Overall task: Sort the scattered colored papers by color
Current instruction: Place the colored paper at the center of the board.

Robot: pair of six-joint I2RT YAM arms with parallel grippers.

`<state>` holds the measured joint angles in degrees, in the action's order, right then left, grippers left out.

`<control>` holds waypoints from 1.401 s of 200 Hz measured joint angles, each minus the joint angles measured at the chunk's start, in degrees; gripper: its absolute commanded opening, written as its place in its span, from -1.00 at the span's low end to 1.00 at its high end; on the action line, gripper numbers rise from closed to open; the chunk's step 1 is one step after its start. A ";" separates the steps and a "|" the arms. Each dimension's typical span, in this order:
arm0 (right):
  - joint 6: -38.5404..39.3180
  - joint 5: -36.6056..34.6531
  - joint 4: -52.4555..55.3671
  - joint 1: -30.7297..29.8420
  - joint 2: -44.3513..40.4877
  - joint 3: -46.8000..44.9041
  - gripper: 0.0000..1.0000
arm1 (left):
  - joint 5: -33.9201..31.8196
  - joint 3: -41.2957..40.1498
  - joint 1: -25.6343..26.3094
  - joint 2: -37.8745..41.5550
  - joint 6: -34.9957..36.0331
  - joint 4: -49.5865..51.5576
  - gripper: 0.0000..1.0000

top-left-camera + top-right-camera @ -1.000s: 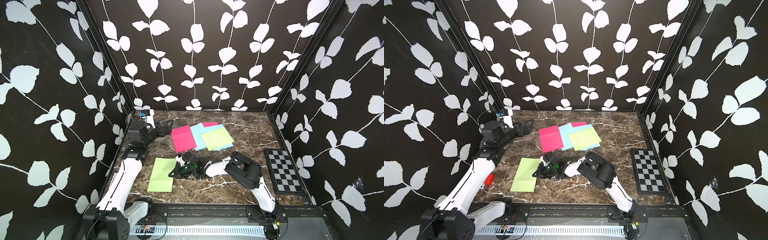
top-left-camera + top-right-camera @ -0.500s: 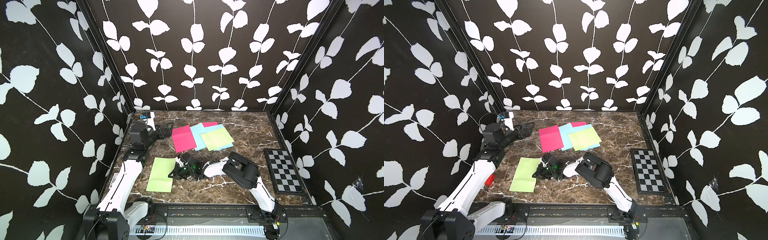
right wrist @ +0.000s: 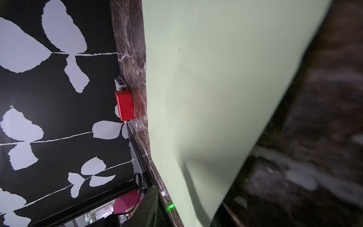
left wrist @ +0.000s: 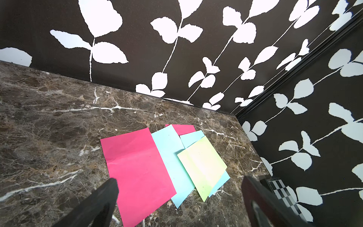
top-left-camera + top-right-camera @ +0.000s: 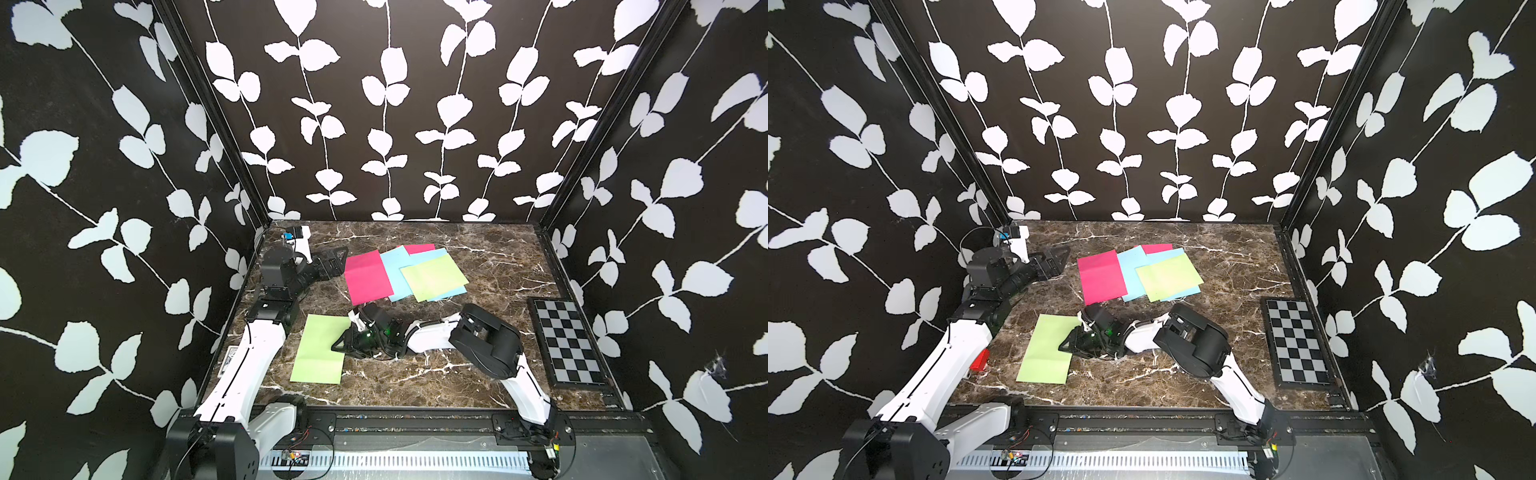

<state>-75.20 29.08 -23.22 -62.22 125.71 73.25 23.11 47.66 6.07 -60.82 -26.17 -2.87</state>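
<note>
Our right pincer (image 5: 343,345) lies low on the table (image 5: 498,257) in both top views. Its tip is at the right edge of the lone green sheet (image 5: 318,353), which rests flat at the near left, well apart from the pile (image 5: 399,289). From up here we cannot tell how wide its jaws stand. The pile sits far and central, with a magenta sheet (image 5: 368,276) on the left, blue sheets (image 5: 392,266) overlapping beside it and a second green sheet (image 5: 434,276) on top at the right. Our left pincer (image 5: 336,262) hovers just left of the pile, pointing at it.

From the left wrist we see that pincer's jaws spread wide with nothing between them, and the magenta sheet lies just ahead.

From the right wrist the lone green sheet fills most of the view. One dark finger (image 3: 152,202) shows beside its edge and the sheet runs through a clear gap, so we judge the jaws partly open and clamping nothing.

We judge the step in hand to be setting down the first green sheet to found a green stack. The next move calls for backing the right pincer off without dragging that sheet. Then we need to raise an edge of the second green sheet without pulling the blue beneath it along.
</note>
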 measured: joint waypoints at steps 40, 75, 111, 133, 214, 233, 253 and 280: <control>1.73 -1.90 6.62 0.02 -2.64 -0.02 -0.08 | 0.00 -0.09 0.00 -0.02 0.04 0.00 0.98; 3.06 -3.65 10.86 0.15 -5.51 -1.86 -0.07 | 0.04 -0.09 0.00 -0.39 0.15 0.00 0.98; 9.18 -8.39 21.62 1.44 -11.85 -4.33 -0.07 | 0.28 0.44 0.17 -2.69 0.35 0.96 0.97; 15.87 -13.97 31.54 3.80 -18.12 -4.42 -0.06 | 0.50 2.49 0.90 -5.46 1.03 2.56 0.93; 28.09 -24.63 43.19 21.68 -37.99 -9.53 -0.01 | 1.55 24.20 9.99 -34.03 2.36 5.88 0.33; 28.09 -24.83 42.75 23.69 -39.41 -11.87 -0.01 | 1.97 32.17 12.31 -42.86 2.56 7.45 0.32; 27.91 -24.81 41.48 25.31 -40.52 -13.99 -0.01 | 3.04 42.32 14.34 -52.61 2.38 9.75 0.30; 27.39 -24.61 39.26 27.26 -41.68 -16.31 0.00 | 5.35 54.36 16.70 -64.76 1.11 11.50 0.27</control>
<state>-47.81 4.47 16.03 -34.96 84.03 56.95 28.47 102.02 22.76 -125.58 -25.06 8.62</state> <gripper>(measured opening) 0.498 0.635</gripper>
